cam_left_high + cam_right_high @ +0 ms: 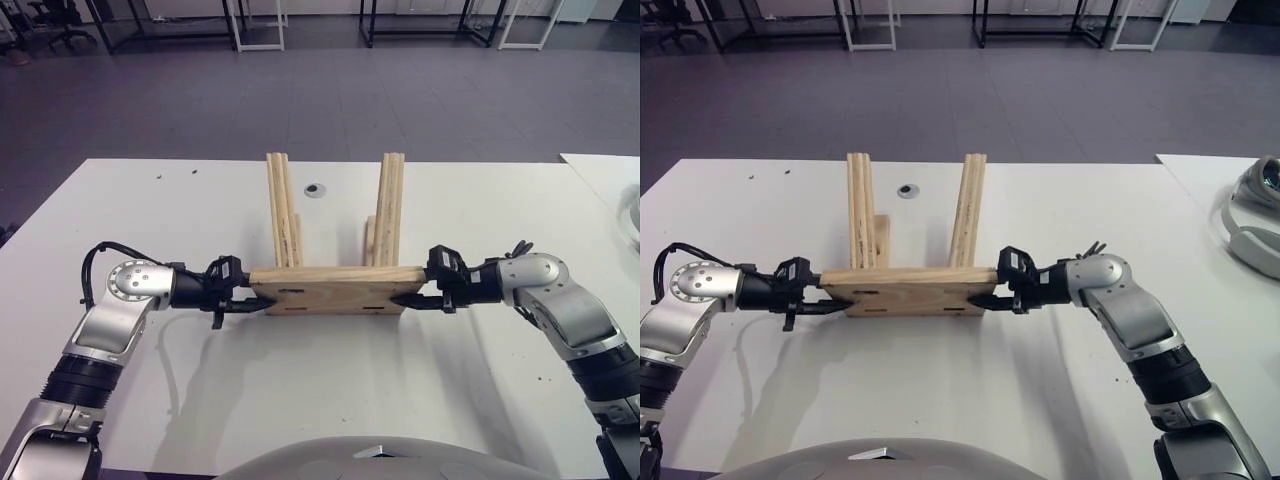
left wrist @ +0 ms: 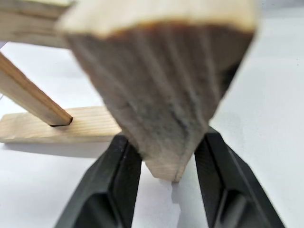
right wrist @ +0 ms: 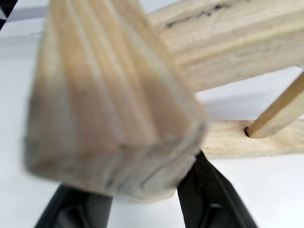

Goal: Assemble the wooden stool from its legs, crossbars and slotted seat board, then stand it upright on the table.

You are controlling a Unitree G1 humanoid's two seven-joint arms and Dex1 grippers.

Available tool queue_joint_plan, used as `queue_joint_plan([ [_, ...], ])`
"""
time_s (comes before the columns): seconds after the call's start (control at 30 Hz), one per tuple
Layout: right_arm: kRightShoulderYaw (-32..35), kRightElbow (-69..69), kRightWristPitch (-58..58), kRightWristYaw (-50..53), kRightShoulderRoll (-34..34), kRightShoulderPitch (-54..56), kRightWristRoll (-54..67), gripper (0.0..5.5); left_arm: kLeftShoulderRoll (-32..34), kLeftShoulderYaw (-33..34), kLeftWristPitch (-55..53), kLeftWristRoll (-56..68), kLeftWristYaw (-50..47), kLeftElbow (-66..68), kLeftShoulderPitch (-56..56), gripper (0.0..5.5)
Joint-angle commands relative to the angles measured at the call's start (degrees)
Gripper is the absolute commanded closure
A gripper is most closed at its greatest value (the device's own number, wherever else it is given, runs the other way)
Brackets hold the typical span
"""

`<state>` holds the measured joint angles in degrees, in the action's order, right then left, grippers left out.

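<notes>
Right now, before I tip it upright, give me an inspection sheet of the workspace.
Surface: white table, a few dark specks at its far left.
Job's things: stool assembled, on its side, legs pointing away from the robot, seat board facing it.
Clutter: small round disc between the legs' far ends; white rounded device on the next table to the right.
Grippers: left gripper and right gripper each shut on one end of the seat board.
Cables: black cable looped at the left arm.
Surroundings: grey floor, table frames, office chair.
</notes>
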<state>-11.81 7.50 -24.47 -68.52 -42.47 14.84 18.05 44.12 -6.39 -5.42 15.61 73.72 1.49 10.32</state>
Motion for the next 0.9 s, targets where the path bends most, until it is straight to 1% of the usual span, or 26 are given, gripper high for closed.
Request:
queue_joint_plan([
  [0.03,5.3,0.3,-3.6,-2.6,1.9,6.8,8.9,3.88,-0.8,3.8,-8.4,10.6,2.2,-4.2,6.6,3.96],
  [0.1,12.3,1.0,-17.5,-3.6,1.0,15.5,22.1,3.88,1.8,8.0,-23.4,23.9,3.2,-10.4,13.3,3.96],
  [0.17,15.9,-1.7,-31.4,-6.2,-2.7,28.1,31.0,3.88,5.8,13.2,-42.0,42.5,-0.1,-13.2,23.2,3.96],
  [0.2,17.6,-6.8,-40.0,-6.6,-3.3,37.4,34.7,3.88,8.4,14.9,-50.8,52.8,-2.8,-11.6,29.8,3.96],
  [0.23,19.2,-13.2,-47.9,-6.3,-2.7,46.2,36.8,3.88,10.5,15.8,-57.2,60.6,-5.2,-9.7,35.2,3.96],
  [0.27,19.8,-20.2,-54.5,-6.5,-2.1,54.5,36.9,3.88,11.9,15.4,-62.2,68.0,-8.6,-5.8,41.1,3.96],
  [0.3,19.5,-25.7,-61.0,-7.8,-1.8,60.6,36.4,3.88,13.4,13.4,-65.7,76.3,-12.9,-0.6,46.2,3.96],
  [0.33,15.9,-28.5,-64.9,-10.1,-3.9,63.4,39.2,3.88,14.7,9.9,-67.0,86.2,-18.1,4.1,49.0,3.96],
  [0.37,10.0,-30.3,-67.1,-12.1,-7.0,64.2,44.7,3.89,15.0,7.2,-70.0,92.7,-21.1,9.8,51.8,3.96],
  [0.4,2.4,-29.7,-67.9,-14.0,-11.7,63.4,52.1,3.93,16.8,3.4,-74.2,96.2,-20.5,14.2,53.6,3.99],
  [0.43,-6.6,-29.3,-68.0,-16.2,-16.9,63.5,61.3,3.98,20.4,-0.8,-78.9,97.4,-16.7,16.0,53.7,4.05],
  [0.47,-13.9,-28.9,-68.0,-17.4,-20.9,63.6,69.5,4.04,23.7,-5.3,-83.3,97.4,-12.6,18.2,53.6,4.10],
  [0.5,-19.8,-28.3,-68.0,-17.5,-23.8,63.4,76.3,4.12,26.8,-9.3,-85.7,97.4,-8.8,18.9,52.4,4.17],
  [0.53,-23.9,-27.8,-68.0,-16.4,-25.8,63.7,81.8,4.18,28.9,-12.8,-86.8,97.4,-6.1,19.4,52.3,4.19],
  [0.6,-29.1,-26.1,-68.0,-13.0,-29.4,63.2,88.5,4.18,31.2,-21.4,-87.1,97.4,-2.1,21.3,55.9,4.19],
  [0.67,-34.8,-28.0,-68.0,-11.3,-30.2,65.0,93.0,4.18,33.2,-30.3,-87.1,97.4,3.0,21.1,60.4,4.19],
  [0.7,-36.0,-27.8,-68.0,-10.5,-30.1,64.1,94.2,4.18,33.7,-32.1,-87.1,97.4,3.5,19.9,59.6,4.19],
  [0.77,-36.2,-26.7,-68.0,-9.4,-30.7,59.6,94.9,4.18,34.1,-35.4,-87.1,97.4,2.9,19.5,57.7,4.19],
  [0.83,-36.1,-25.7,-68.0,-8.5,-33.0,55.0,94.9,4.18,33.3,-40.1,-87.1,97.4,3.0,21.7,59.1,4.19],
  [0.9,-35.5,-28.1,-68.0,-4.9,-31.4,51.5,94.9,4.18,34.9,-42.8,-87.1,97.4,2.6,18.3,56.6,4.19],
])
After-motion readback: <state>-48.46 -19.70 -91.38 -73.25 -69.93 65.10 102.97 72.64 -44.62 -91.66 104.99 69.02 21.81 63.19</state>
